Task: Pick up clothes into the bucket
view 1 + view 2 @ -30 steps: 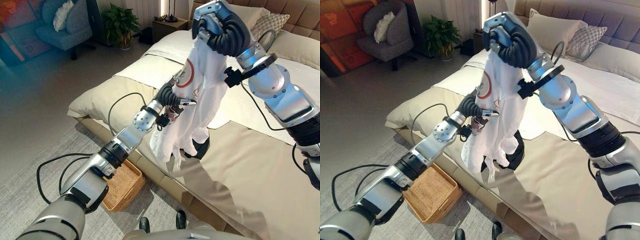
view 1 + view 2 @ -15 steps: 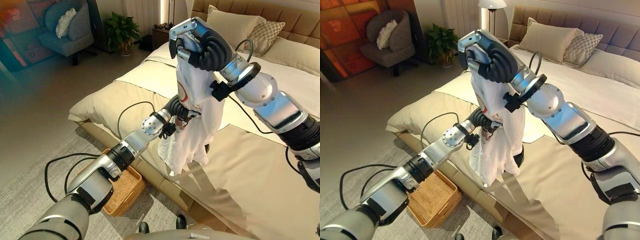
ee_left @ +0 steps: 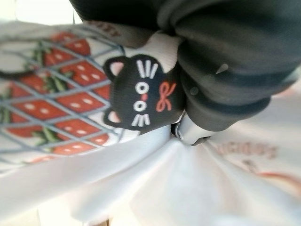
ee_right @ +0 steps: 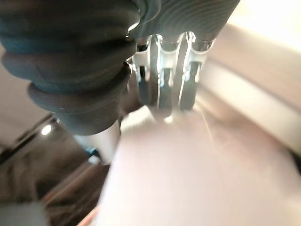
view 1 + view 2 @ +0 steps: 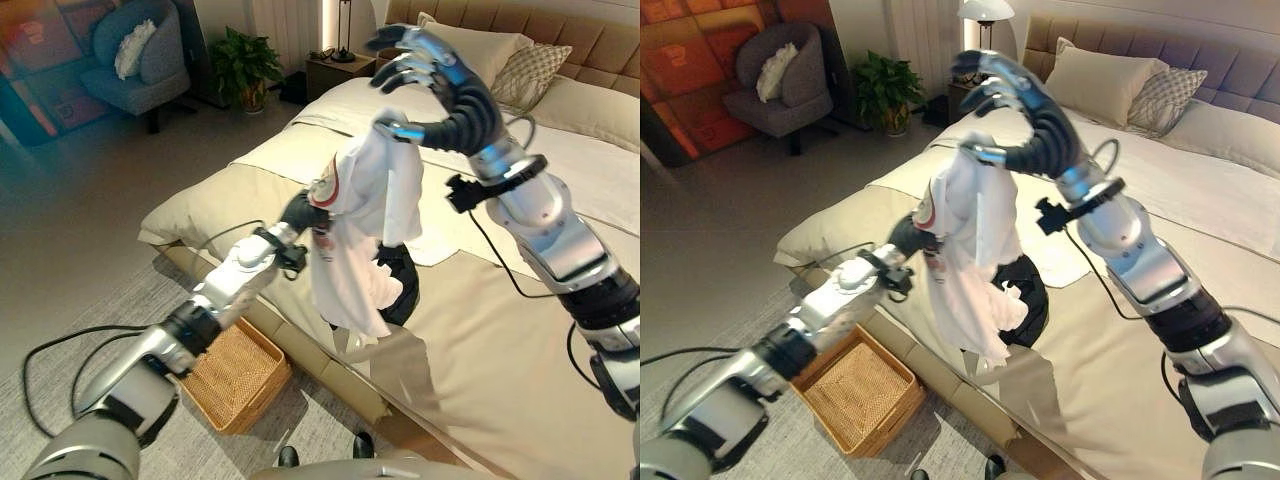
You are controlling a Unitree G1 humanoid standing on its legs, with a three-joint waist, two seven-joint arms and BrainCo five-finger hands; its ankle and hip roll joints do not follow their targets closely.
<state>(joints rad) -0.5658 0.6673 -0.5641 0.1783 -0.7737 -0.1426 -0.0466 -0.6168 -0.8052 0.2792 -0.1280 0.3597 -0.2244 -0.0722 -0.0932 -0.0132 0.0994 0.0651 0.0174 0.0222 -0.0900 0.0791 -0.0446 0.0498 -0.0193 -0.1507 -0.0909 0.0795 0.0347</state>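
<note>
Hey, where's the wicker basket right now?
The wicker basket sits on the floor against the bed's near edge, under the left arm and below and to the left of the hanging white shirt.

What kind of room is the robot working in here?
Most likely a bedroom. A large bed with beige covers and pillows against a padded headboard takes up most of the view, a lamp stands beside it, and an armchair sits in the corner.
</note>
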